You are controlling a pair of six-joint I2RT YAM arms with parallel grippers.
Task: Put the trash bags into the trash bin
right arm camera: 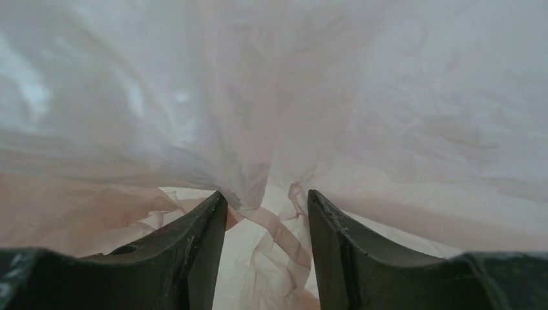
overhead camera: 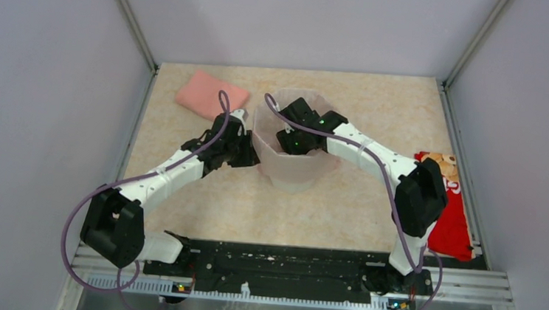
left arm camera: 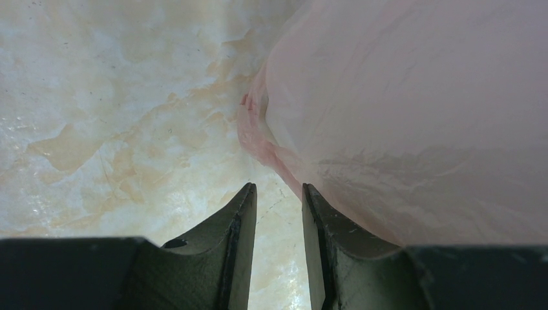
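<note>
The white faceted trash bin (overhead camera: 296, 175) stands at the table's middle. The pale pink film bag lines its inside, and a fold of it (left arm camera: 255, 132) hangs outside by the bin's side (left arm camera: 420, 116). My right gripper (overhead camera: 287, 140) reaches down into the bin. In the right wrist view it (right arm camera: 266, 194) is open, with crumpled bag film (right arm camera: 388, 97) all around and a twisted strip lying loose between the jaws. My left gripper (overhead camera: 251, 155) sits just outside the bin's left wall. In the left wrist view it (left arm camera: 278, 187) is open and empty over the table, its right finger against the bin.
A folded salmon-pink cloth (overhead camera: 212, 94) lies at the back left. A flat red packet (overhead camera: 450, 213) lies along the right edge under the right arm. Grey walls close in the table on three sides. A black rail (overhead camera: 285, 263) runs along the front.
</note>
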